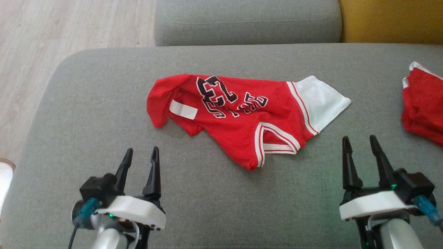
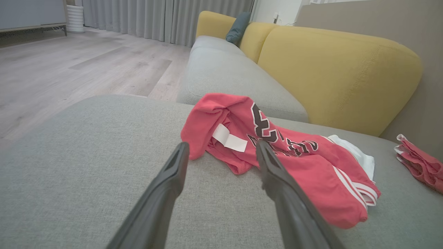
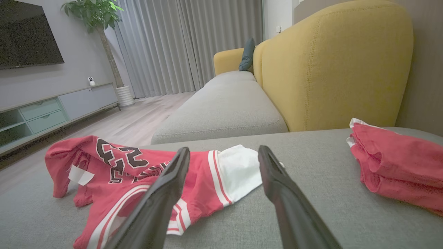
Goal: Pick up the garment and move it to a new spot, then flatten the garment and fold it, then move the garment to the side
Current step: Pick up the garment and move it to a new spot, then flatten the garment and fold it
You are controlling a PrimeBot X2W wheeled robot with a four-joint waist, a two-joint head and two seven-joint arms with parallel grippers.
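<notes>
Head view: garment [image 1: 238,124] lengthwise left-right

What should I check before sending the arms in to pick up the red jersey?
1. The left gripper is open and holds nothing: ok.
2. The right gripper is open and holds nothing: ok.
3. The red jersey lies free on the grey cushion, touched by neither gripper: ok.
4. Jersey apart from the second red garment at the right, grey fabric between them: ok.
5. Jersey flat enough to fold: not ok, it is bunched, its left end turned over.
6. Room for a new spot: ok, bare cushion shows left of the jersey.
</notes>
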